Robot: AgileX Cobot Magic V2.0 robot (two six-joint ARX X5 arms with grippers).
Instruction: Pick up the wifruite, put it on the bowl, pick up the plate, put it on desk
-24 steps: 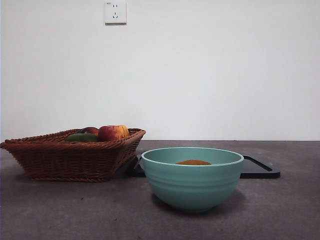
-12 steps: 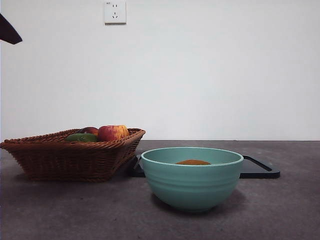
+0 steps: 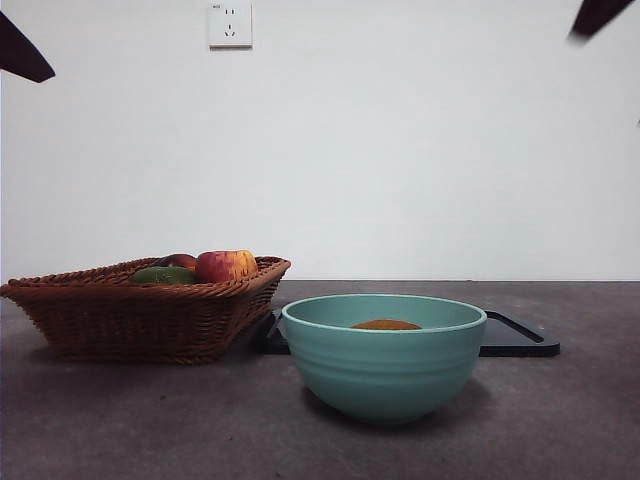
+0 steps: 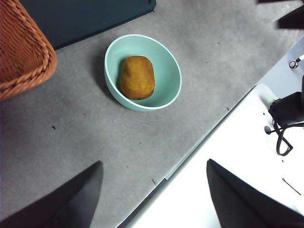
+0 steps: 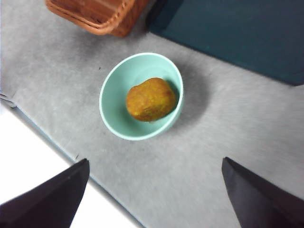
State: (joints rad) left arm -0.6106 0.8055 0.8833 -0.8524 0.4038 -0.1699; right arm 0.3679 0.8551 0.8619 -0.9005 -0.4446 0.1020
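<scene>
Desk [image 3: 120, 420] holds bowl [image 3: 384, 356] containing wifruite [image 4: 137, 77]; left gripper [image 4: 152, 199], right gripper [image 5: 154, 199] high above, spread wide, empty.

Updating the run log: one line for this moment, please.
wifruite: in bowl | left claw: open, high | right claw: open, high | tray: behind bowl, on desk

Tan-brown wifruite [image 4: 137, 77], teal bowl [image 4: 167, 93] (paler rim), brown basket [image 3: 140, 312].

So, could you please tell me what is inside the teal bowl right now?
One tan-brown wifruite lies alone inside the teal bowl. The bowl floor directly beneath the fruit is covered, so nothing there can be seen.
</scene>
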